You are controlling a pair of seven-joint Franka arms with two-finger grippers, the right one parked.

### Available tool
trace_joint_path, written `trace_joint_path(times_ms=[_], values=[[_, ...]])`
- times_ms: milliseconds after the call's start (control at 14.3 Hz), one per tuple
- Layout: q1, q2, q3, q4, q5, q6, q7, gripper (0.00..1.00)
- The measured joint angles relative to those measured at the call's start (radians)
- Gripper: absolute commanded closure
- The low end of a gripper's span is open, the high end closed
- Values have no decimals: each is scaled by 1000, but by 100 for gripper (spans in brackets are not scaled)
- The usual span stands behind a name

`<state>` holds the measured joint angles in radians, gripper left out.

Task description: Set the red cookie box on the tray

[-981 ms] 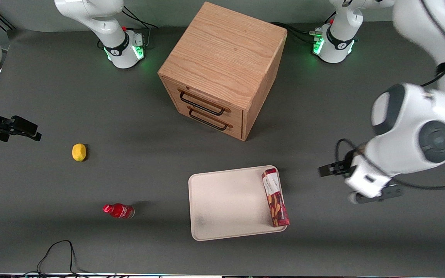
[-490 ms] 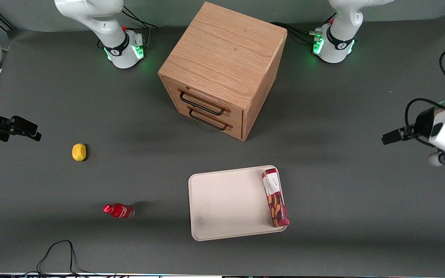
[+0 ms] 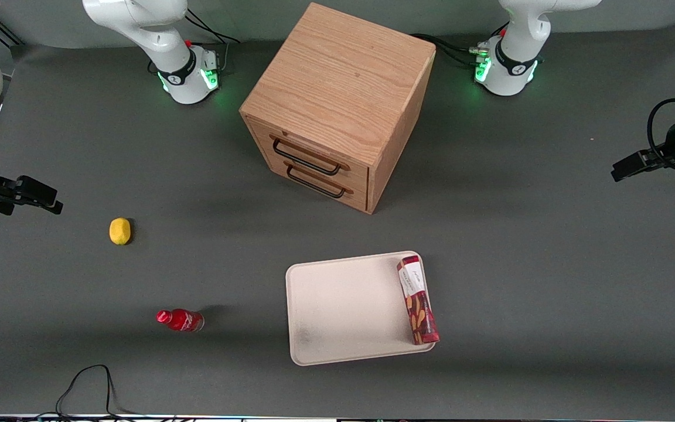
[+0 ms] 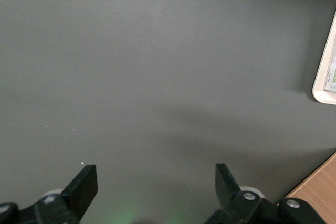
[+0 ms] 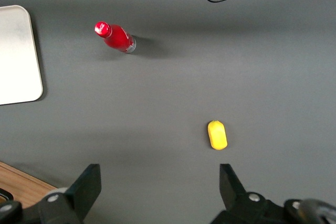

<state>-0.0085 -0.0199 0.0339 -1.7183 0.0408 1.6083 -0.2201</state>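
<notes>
Gripper [image 4: 156, 184]: fingers spread wide, nothing between them; it hangs above bare mat at the working arm's end of the table, well apart from the tray. In the front view it [image 3: 630, 166] shows at the frame edge, farther from the front camera than the tray.
Surface: dark grey mat [image 3: 513, 234] covering the whole tabletop.
Room: both arm bases stand on the mat, each with a green light, farther from the front camera than the tray.
Tray [image 3: 343, 310]: cream-white, lying flat, nearer the front camera than the wooden cabinet; a faint grey smudge marks one of its near corners.
Red cookie box [image 3: 418, 299]: lies flat inside the tray, along the tray edge toward the working arm's end; not touched by the gripper.
Wooden cabinet [image 3: 337, 99]: two drawers with dark handles, both closed, facing the tray.
Red bottle [image 3: 180, 320]: standing upright, toward the parked arm's end from the tray.
Yellow fruit [image 3: 119, 230]: farther toward the parked arm's end from the tray than the bottle.
Black cable [image 3: 88, 387]: loop on the mat, nearer the front camera than the tray.
</notes>
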Motion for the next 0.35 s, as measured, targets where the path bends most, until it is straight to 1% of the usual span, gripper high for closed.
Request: trace_joint_path(times_ms=[140,210,350], values=[[58,-6,-69,2,3,-18,30,0],[63,-10,-84,5,3,-32,37,0],[30,-15,-71,18,5,-58,40,0]])
